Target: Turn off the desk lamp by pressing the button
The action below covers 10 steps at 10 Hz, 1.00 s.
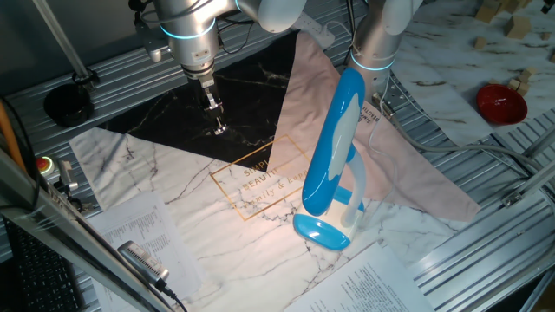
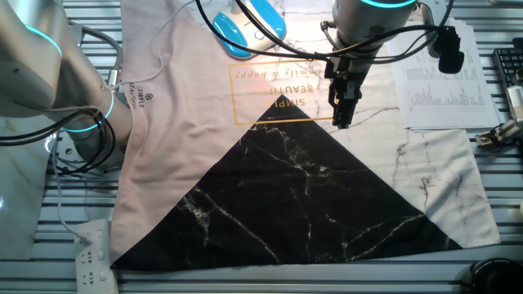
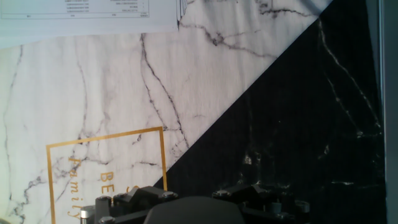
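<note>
Blue lamp (image 1: 334, 147) glows on the marble mat (image 1: 182, 199), well apart from the gripper (image 1: 218, 121), whose fingers are open, so it should travel over and press the base (image 1: 321, 231) squarely.

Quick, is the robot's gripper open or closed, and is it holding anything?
Gripper: open; holding nothing, hanging above the mat, away from the lamp.

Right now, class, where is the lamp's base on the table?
In one fixed view, the blue base sits right of center on the white marble mat, beside the gold-framed lettering, under the lamp head.
</note>
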### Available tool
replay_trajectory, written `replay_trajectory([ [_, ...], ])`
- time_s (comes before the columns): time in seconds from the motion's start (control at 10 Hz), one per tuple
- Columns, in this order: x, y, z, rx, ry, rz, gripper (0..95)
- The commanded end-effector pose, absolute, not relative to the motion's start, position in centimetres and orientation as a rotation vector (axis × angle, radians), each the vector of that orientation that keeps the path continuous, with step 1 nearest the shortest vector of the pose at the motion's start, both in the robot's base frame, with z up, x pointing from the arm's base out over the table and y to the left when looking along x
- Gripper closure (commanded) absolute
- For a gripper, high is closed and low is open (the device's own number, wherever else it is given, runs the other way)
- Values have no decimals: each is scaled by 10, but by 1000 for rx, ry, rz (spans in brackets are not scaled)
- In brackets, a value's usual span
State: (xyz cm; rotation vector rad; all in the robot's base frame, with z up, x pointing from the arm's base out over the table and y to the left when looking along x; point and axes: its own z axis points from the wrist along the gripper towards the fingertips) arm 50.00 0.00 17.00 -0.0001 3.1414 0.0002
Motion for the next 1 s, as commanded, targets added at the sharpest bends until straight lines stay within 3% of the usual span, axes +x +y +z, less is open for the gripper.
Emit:
replay_trajectory([
  [0.1,500,0,170,-40,3143,49,950],
  [1.0,500,0,170,-51,3147,37,950],
])
